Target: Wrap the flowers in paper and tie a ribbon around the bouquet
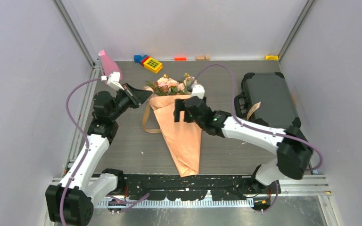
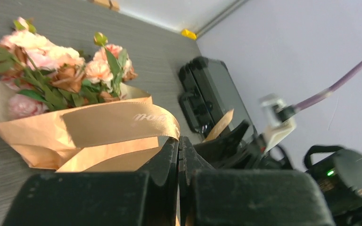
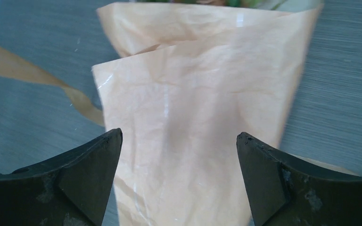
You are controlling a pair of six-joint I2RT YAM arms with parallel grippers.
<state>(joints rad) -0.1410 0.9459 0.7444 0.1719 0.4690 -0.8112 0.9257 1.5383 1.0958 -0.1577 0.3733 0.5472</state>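
Overhead, right gripper (image 1: 181,113) covers bouquet (image 1: 184,141) middle; ribbon (image 1: 146,120) partly hidden.

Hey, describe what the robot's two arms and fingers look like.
Both arms, left and right, have white links and black joints, and each trails a purple cable. A small green light glows on the right wrist. The fingers are black, wedge-shaped and scuffed.
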